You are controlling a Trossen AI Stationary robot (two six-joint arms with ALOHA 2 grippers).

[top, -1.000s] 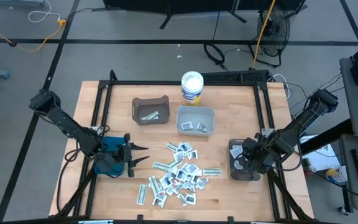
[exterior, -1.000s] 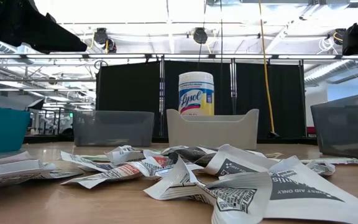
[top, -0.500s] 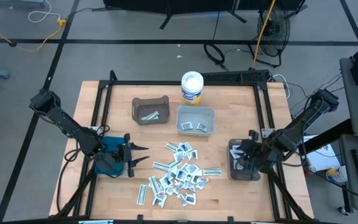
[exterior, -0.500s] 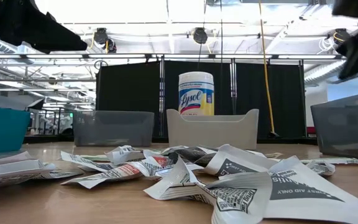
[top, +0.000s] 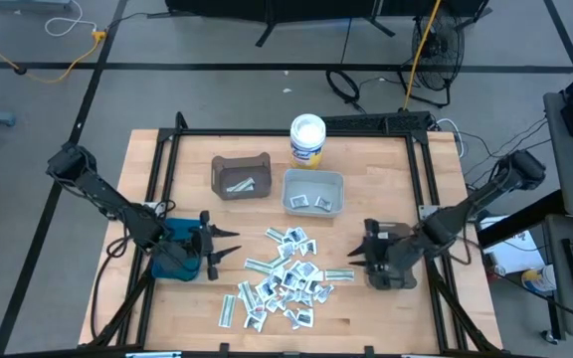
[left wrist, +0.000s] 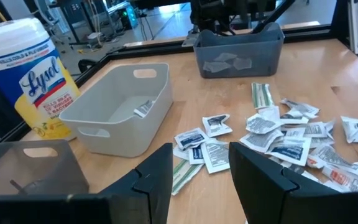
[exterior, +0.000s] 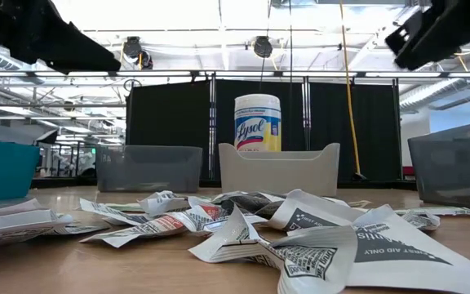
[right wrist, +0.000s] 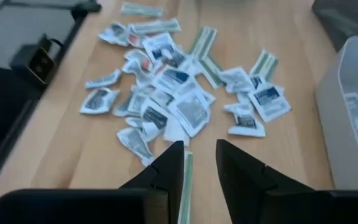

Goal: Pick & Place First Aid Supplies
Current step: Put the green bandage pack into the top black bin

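High view, bench (top: 167, 318): wooden top in a black frame, filling the centre of the frame.
High view, first aid supplies (top: 285, 278): loose heap of small packets, lower centre, between the two arms; a few more lie in the bins.
High view, left hand (top: 229, 248): left of the heap, over the teal bin (top: 172, 255); fingers apart, empty.
High view, right hand (top: 358, 252): right of the heap, over the dark bin (top: 386, 279) at lower right; fingers slightly parted, nothing seen between them.
High view, other bins: brown bin (top: 240, 175) and grey bin (top: 313, 192) at upper centre, white tub (top: 307, 138) just behind them.
Low view: packets (exterior: 243, 224) strewn across the foreground; tub (exterior: 257, 122) stands upright behind the pale bin (exterior: 279, 169), centre.
Left wrist view: fingers (left wrist: 160, 169) spread at the bottom edge; packets (left wrist: 278, 134) at right; grey bin (left wrist: 120, 109) at centre left.
Right wrist view: fingers (right wrist: 166, 168) narrowly apart at the bottom; heap (right wrist: 173, 99) at centre.
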